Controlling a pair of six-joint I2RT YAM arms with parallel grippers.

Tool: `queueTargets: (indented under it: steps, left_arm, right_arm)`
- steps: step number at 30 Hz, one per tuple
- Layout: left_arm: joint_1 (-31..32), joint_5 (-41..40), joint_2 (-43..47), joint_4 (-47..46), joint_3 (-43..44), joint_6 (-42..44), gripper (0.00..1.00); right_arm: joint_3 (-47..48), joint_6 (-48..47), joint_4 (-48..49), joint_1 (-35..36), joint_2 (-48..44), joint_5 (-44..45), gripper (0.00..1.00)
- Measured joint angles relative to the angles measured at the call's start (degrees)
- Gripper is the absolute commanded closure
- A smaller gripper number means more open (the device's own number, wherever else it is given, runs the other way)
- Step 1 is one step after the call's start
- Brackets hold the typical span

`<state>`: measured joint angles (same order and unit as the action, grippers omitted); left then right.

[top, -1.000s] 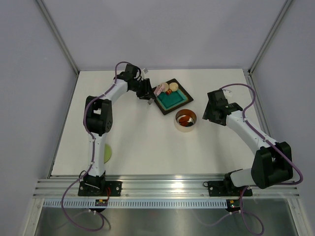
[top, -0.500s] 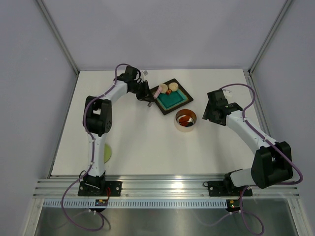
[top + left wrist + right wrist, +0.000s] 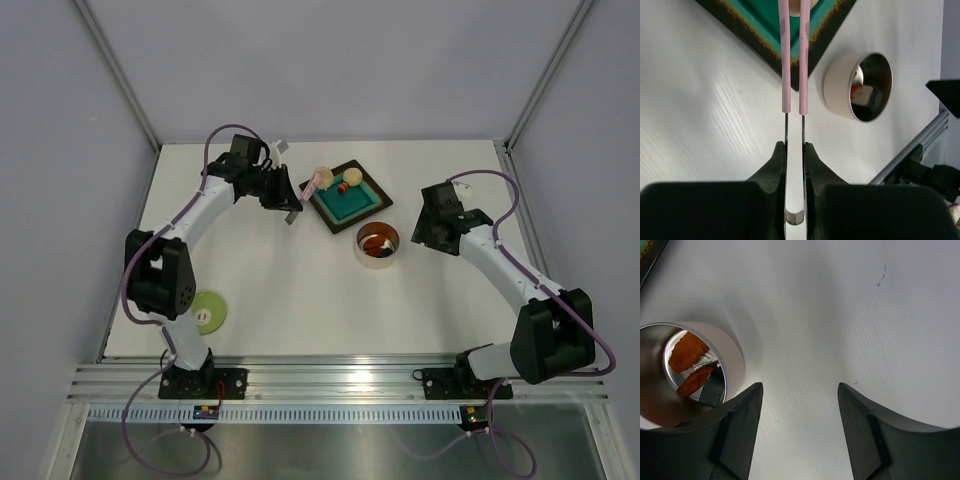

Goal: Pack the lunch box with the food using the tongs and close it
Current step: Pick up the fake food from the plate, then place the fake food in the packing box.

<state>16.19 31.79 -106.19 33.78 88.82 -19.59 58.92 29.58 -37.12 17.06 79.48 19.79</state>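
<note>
My left gripper (image 3: 287, 198) (image 3: 795, 146) is shut on the handle end of the slim pink tongs (image 3: 308, 188) (image 3: 785, 65). The tongs' tips pinch a beige ball (image 3: 322, 175) (image 3: 795, 5) over the left corner of the teal tray (image 3: 352, 205) (image 3: 757, 20). Another beige ball (image 3: 353, 177) and a red-orange bit (image 3: 342, 186) lie on the tray. The round steel lunch box (image 3: 377, 262) (image 3: 837, 90) (image 3: 727, 350) stands just in front of the tray, with red-orange pieces (image 3: 686, 354) and a dark bit inside. My right gripper (image 3: 424, 232) (image 3: 799, 386) hovers open to the right of the tin, holding nothing.
The pale green lid (image 3: 208, 312) lies flat near the table's front left, beside the left arm's base. The aluminium frame rail (image 3: 912, 152) runs along the near edge. Grey walls enclose the table on three sides.
The tongs have closed on a beige ball and lifted it off the tray toward its left corner. The left arm's elbow swung left, uncovering the lid. The right arm stayed put.
</note>
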Motion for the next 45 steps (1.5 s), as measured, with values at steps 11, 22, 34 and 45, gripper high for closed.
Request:
queueTargets:
  steps: [11, 22, 34, 45]
  left_arm:
    - [14.8, -3.3, 9.5, 5.4, -5.4, 3.3, 1.00]
    - [20.8, 0.2, 8.5, 5.1, -6.8, 2.8, 1.00]
    - [23.0, -0.6, 1.5, 4.7, -6.6, 1.7, 0.93]
    - [23.9, -1.4, 0.2, 4.7, -4.3, 1.5, 0.63]
  right_arm:
    - [0.0, 0.0, 0.0, 0.0, -2.0, 0.0, 0.31]
    - [-0.9, 0.1, 0.0, 0.0, -5.2, 0.7, 0.31]
    - [-1.5, 0.2, 0.0, 0.0, -5.3, 0.8, 0.31]
    - [-1.5, 0.3, 0.0, 0.0, -5.3, 0.7, 0.31]
